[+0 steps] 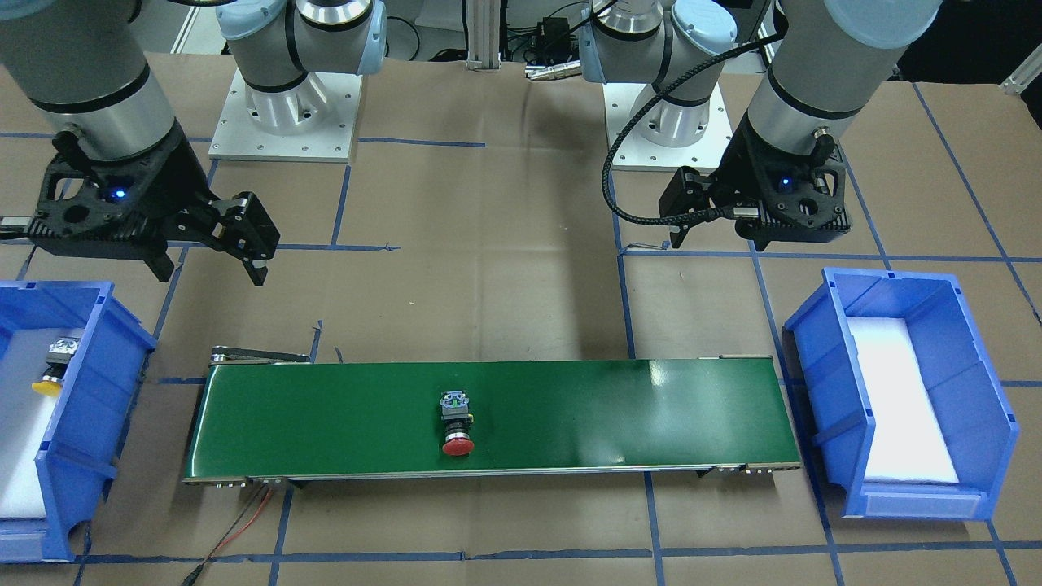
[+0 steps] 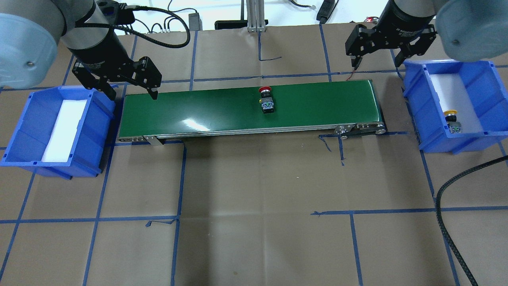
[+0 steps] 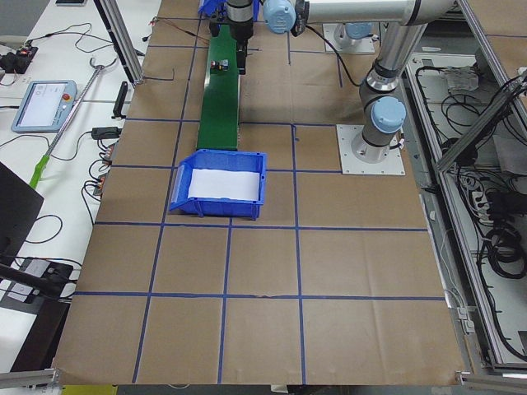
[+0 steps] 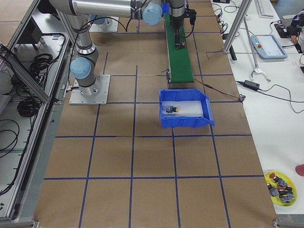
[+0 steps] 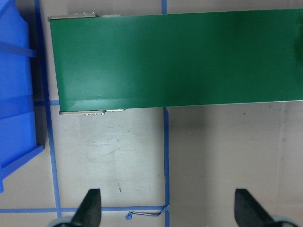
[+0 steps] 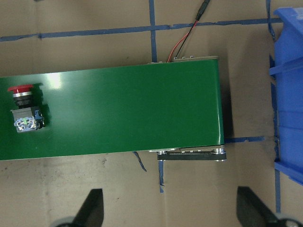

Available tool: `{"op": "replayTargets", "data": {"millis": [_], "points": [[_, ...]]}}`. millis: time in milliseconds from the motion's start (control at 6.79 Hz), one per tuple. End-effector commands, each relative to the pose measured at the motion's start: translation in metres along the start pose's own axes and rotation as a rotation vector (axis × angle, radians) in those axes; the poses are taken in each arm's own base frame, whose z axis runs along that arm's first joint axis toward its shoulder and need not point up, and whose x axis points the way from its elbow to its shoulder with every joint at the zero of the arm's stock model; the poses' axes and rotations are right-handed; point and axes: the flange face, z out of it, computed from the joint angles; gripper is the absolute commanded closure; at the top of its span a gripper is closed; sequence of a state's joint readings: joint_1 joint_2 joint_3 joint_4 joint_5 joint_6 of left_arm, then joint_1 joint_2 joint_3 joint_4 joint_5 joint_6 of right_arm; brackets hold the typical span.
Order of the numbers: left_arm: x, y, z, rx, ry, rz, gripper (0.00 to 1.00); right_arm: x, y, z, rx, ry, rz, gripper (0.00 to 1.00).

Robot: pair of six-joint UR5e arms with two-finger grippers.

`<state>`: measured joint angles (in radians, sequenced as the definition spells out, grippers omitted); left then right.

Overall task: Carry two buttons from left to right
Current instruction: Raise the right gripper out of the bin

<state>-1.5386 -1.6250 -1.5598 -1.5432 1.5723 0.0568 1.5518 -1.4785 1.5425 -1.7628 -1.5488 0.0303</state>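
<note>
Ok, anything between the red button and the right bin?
Nothing visible. The belt is bare from the red button to its end by the right bin; the right gripper hangs open near that end.

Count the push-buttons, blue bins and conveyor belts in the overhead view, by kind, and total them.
Push-buttons: 2 (red button on the belt, yellow button in the right bin)
Blue bins: 2 (left bin, right bin)
Conveyor belt: 1
Total: 5
</note>
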Motion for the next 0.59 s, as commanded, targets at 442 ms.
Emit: {"op": "replayTargets", "data": {"millis": [442], "points": [[0.0000,-0.0005,-0.0001,0.000,0.000,0.000,0.00,-0.0094,-0.0032,0.0211,-0.035,-0.002,-0.007,0.00]]}}
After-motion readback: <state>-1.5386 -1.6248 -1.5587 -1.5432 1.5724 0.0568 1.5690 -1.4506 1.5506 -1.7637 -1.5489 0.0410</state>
